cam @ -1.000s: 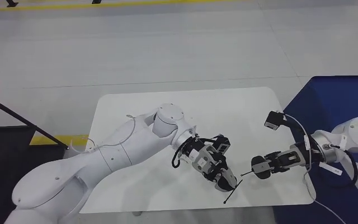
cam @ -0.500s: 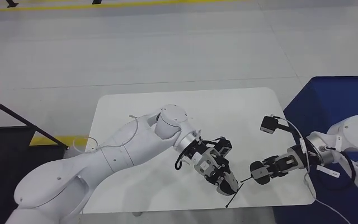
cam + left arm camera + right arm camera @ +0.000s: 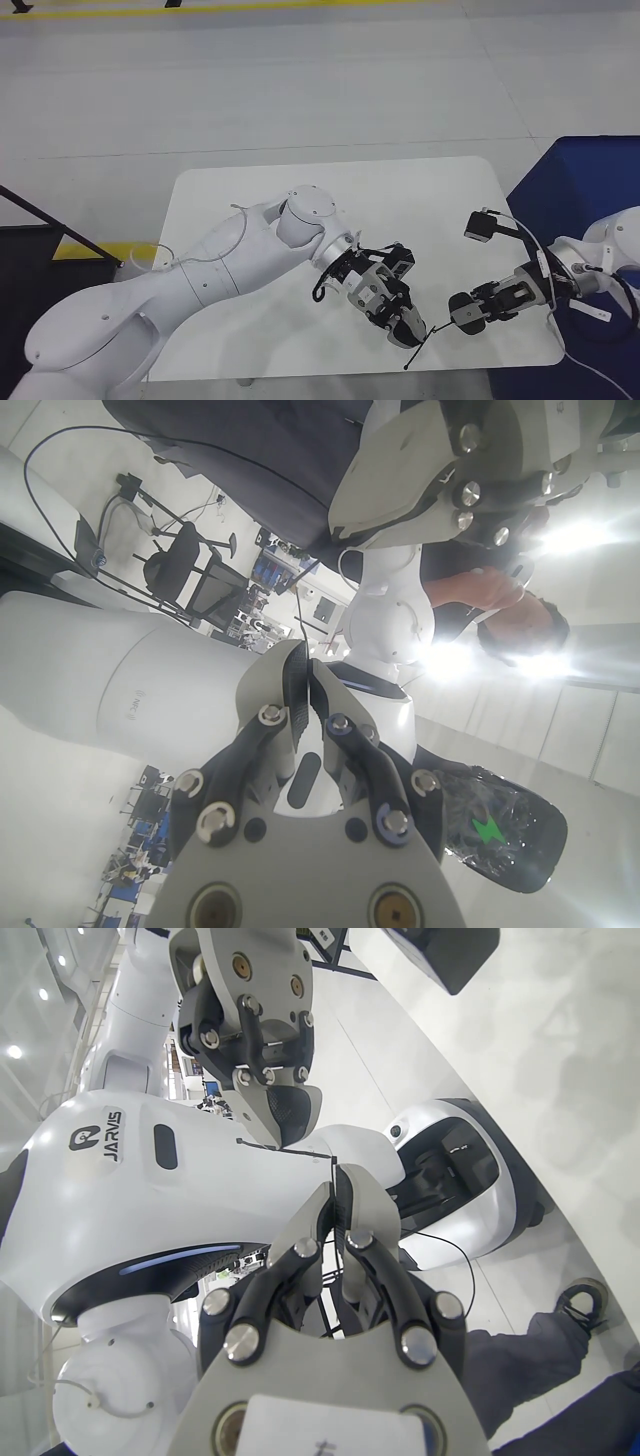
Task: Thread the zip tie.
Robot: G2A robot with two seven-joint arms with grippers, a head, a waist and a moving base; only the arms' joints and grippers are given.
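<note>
Low in the top view, right of centre, over the tabletop's (image 3: 430,200) near edge, the left pincer (image 3: 411,334) is clamped on the black zip tie (image 3: 419,347). Just right of it, the right pincer (image 3: 456,318) pinches the same tie. A white label (image 3: 325,1428) on its base is too cropped to read.

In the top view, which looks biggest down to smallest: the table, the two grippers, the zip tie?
1. table
2. left gripper and right gripper: roughly alike, so not ranked against each other
3. zip tie, a thin black strand
</note>
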